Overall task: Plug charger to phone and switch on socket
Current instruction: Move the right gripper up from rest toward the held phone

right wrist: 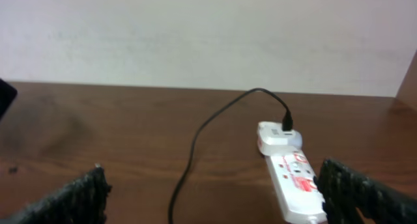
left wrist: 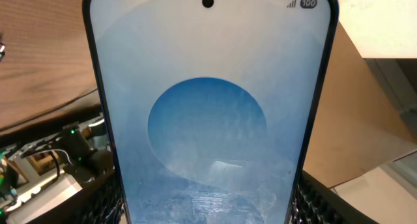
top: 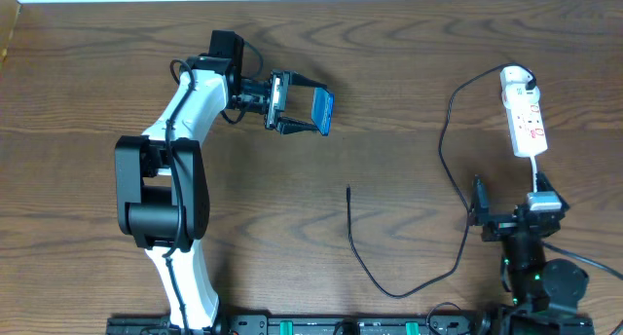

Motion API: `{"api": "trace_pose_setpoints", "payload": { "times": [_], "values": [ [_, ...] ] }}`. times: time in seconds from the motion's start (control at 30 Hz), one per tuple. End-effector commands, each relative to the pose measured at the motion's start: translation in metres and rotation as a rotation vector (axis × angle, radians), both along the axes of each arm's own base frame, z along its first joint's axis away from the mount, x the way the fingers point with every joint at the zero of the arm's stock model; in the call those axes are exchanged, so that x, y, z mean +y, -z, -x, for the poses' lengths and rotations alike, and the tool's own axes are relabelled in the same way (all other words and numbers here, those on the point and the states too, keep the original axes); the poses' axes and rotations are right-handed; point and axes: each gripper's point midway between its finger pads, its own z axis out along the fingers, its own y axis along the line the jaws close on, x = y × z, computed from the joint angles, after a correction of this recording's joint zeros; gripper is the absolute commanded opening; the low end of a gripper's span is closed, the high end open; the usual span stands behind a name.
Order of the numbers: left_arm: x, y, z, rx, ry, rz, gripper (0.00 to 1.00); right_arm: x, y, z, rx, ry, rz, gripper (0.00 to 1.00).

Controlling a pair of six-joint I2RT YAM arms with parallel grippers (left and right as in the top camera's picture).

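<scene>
My left gripper is shut on the phone and holds it above the table at upper centre. In the left wrist view the phone fills the frame, blue screen with a round blob, clamped between my fingers. The charger's thin black cable lies on the table with its free tip near centre. It loops right and up to the white adapter, plugged into the white socket at the far right. My right gripper is open and empty just below the socket; the cable lies to its left.
The wooden table ends at a white wall at the top edge. The socket's white cord runs down toward my right arm. Robot bases and black rails line the front edge.
</scene>
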Motion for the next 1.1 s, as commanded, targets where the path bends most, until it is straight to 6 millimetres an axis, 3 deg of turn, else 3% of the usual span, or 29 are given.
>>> {"api": "trace_pose_setpoints", "payload": {
  "times": [0.0, 0.3, 0.57, 0.77, 0.93, 1.07],
  "values": [
    [-0.001, -0.019, 0.001, -0.067, 0.007, 0.018, 0.07, -0.001, -0.033, 0.001, -0.009, 0.01, 0.006, 0.99],
    [0.003, -0.005, -0.003, -0.074, -0.013, -0.071, 0.07, 0.013, -0.073, -0.029, 0.149, -0.11, -0.042, 0.99],
    [0.011, 0.009, -0.008, -0.043, -0.06, -0.185, 0.07, 0.044, -0.101, -0.072, 0.358, -0.333, -0.256, 0.99],
    [0.025, 0.008, -0.015, -0.073, -0.132, -0.338, 0.07, 0.05, -0.096, -0.1, 0.564, -0.383, -0.411, 0.99],
    [0.033, -0.01, -0.017, -0.136, -0.179, -0.4, 0.08, 0.063, -0.096, -0.118, 0.607, -0.501, -0.47, 0.99],
    [0.036, -0.023, -0.016, -0.176, -0.195, -0.413, 0.07, 0.064, -0.086, -0.127, 0.651, -0.496, -0.552, 0.99]
  ]
}}
